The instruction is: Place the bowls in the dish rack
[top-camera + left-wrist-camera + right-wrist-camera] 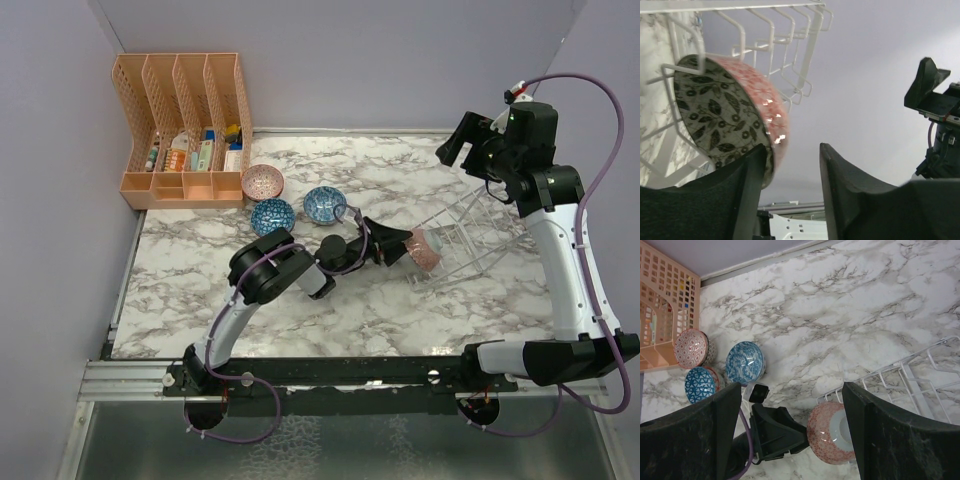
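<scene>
Dish rack [478, 238]: white wire frame, lying slantwise on the marble table [300, 310]; cannot tell whether it sits flat or is tipped

Leaf-patterned bowl [715, 115]: stands on edge at the near left end of the rack, among the upright wire dividers. Grey-black leaves inside, pink-red speckle outside. The right wrist view shows its pale foot ring facing into the rack

Left gripper [792, 150]: reaches in toward that same end of the rack, jaws apart, nothing between them. One of its fingers [747, 190] sits just beside the bowl's rim; cannot tell if it touches

Right gripper [791, 386]: raised above the far right end of the rack, camera looking down past the rack. Its fingers [695, 435] are spread wide and hold nothing

Three more bowls lie flat on the table, well apart from the rack, off its left side:
- teal bowl [325, 204], nearest the rack
- blue bowl [272, 215], just beyond the teal one
- pink bowl [262, 181], farthest from the rack of the three

Orange organizer [185, 130]: farther from the rack than the bowls, just beside the pink one, small items in its compartments, too small to name
</scene>
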Tool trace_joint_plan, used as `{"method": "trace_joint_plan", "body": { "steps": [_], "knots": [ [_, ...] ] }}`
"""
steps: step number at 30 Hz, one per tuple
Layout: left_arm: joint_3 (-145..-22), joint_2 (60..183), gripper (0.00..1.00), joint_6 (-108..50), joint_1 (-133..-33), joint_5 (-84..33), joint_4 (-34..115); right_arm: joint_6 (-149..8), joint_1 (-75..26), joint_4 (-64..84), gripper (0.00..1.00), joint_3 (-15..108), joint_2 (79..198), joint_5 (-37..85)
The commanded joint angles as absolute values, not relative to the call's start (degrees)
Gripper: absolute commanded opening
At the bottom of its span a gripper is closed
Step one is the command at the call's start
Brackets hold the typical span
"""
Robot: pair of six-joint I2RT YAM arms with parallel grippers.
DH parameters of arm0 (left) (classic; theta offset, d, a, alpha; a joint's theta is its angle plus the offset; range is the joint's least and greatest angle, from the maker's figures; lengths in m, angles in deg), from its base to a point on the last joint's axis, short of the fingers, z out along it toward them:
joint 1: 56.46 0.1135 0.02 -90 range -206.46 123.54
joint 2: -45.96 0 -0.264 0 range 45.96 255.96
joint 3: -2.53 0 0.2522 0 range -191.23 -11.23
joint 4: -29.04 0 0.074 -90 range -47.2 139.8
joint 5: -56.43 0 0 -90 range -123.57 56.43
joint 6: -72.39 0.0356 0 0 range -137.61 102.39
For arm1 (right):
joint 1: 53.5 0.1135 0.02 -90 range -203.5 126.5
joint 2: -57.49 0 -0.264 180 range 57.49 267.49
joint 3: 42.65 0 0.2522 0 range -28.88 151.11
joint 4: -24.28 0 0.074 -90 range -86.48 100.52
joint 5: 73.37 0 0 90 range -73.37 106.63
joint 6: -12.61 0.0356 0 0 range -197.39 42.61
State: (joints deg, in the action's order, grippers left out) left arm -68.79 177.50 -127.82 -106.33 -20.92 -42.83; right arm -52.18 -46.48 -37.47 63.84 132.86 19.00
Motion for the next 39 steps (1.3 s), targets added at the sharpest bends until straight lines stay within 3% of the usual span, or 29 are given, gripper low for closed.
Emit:
{"method": "trace_joint_plan", "body": {
  "steps": [1, 5, 6, 19, 27, 39],
  "knots": [
    [-68.9, 170.89, 0.59, -122.22, -105.15, -16.99, -38.91, -53.04, -46.65, -36.5, 0.82, 65.92, 132.08, 18.65],
    [-68.07, 169.36, 0.96, -121.34, -104.57, -15.74, -37.0, -53.11, -46.65, -36.5, 0.82, 65.84, 131.76, 18.7],
    [-67.78, 169.16, 0.99, -121.2, -104.62, -15.38, -36.65, -53.13, -46.65, -36.5, 0.82, 65.86, 131.69, 18.74],
    [-65.1, 167.27, 0.99, -119.2, -104.4, -12.29, -32.3, -53.22, -46.65, -36.59, 0.82, 65.67, 130.52, 18.74],
    [-60.99, 159.24, 0.99, -111.89, -102.24, -11.22, -21.54, -53.35, -46.65, -36.79, 0.84, 66.76, 130.1, 18.27],
    [-66.49, 136.36, 0.99, -86.71, -98.06, -18.09, 18.08, -52.31, -46.65, -34.95, 0.85, 72.25, 131.21, 22.67]
  ]
}}
